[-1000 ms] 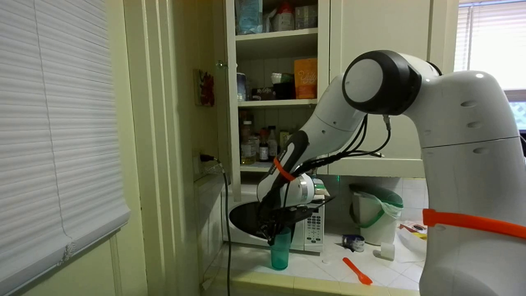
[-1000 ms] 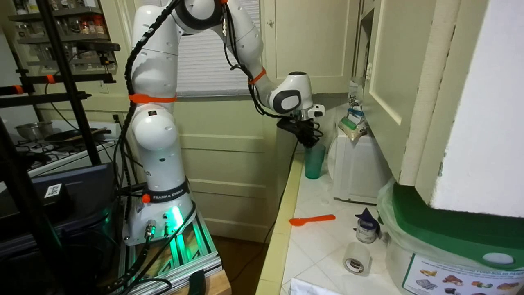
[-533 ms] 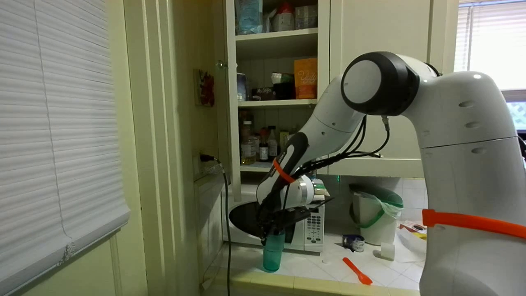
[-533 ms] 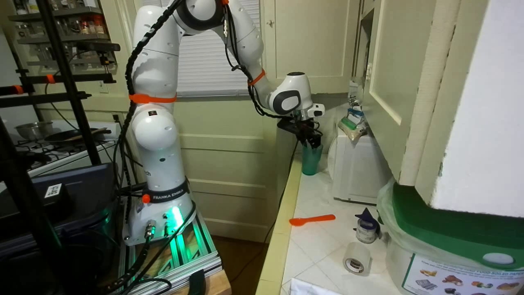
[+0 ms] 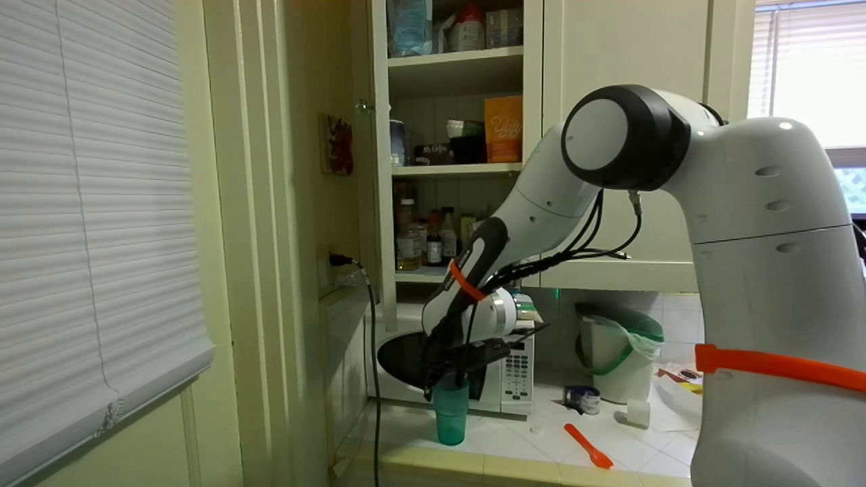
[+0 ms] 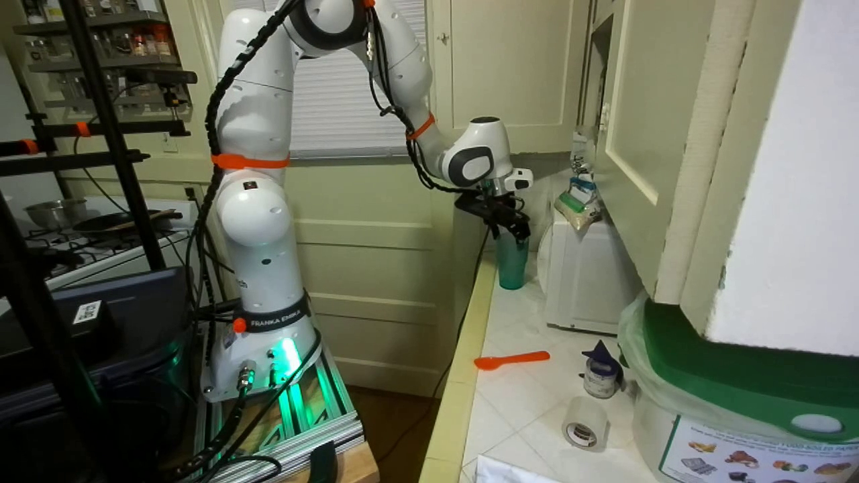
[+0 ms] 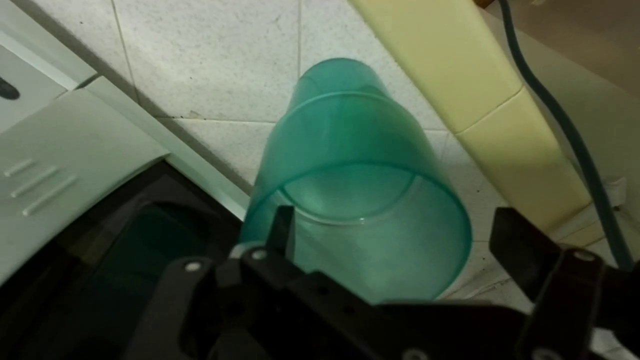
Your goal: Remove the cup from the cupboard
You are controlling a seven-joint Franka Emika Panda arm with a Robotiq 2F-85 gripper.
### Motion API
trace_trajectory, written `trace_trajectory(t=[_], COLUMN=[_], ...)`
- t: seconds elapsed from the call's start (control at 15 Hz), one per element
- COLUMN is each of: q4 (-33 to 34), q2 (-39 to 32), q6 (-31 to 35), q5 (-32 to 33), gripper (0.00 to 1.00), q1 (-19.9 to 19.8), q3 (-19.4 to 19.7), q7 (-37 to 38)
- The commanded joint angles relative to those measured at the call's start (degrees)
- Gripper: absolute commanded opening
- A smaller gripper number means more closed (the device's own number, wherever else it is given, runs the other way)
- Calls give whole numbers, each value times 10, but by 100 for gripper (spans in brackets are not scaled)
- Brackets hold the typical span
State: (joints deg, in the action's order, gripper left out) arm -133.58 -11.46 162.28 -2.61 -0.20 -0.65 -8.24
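The cup [image 5: 451, 418], a teal tumbler, stands upright on the tiled counter in both exterior views, below the cupboard [image 5: 533, 74] and in front of the microwave. My gripper [image 5: 444, 388] hovers right over its mouth, pointing down. From the wrist, the cup [image 7: 350, 132] fills the middle, its open rim towards me. My gripper [image 7: 395, 215] is spread wide there: one finger [image 7: 284, 227] overlaps the rim's left part, seemingly inside it, while its opposite finger [image 7: 522, 245] is outside on the right, with a gap to the wall. The cupboard door [image 6: 661, 87] hangs open.
The white microwave [image 5: 517, 399] sits just behind the cup. Along the counter lie an orange spoon [image 5: 588, 446], a tape roll [image 6: 585, 424], a small jar [image 6: 600, 379] and a green-lidded bin [image 6: 751, 382]. A dark cable [image 5: 376, 379] hangs beside the counter's yellow edge [image 6: 456, 389].
The jaws have spread apart at the cup's rim, one finger moving outward. The cup has shifted slightly left in an exterior view and stands on the counter; the arm has barely moved.
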Motion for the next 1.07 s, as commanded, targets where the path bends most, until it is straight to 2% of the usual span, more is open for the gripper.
trace_trajectory(t=[0.0,0.53,0.87,1.0], q4=[-10,-22,-26,-20], q2=[11,57,94,106], q6=[15,8,13,-9], q5=[22,39,-17,-53], gripper=[100,100,100,100], q1=[3,4,0,3], q3=[2,-2,-20,-24], q7=[17,7,-16,-14])
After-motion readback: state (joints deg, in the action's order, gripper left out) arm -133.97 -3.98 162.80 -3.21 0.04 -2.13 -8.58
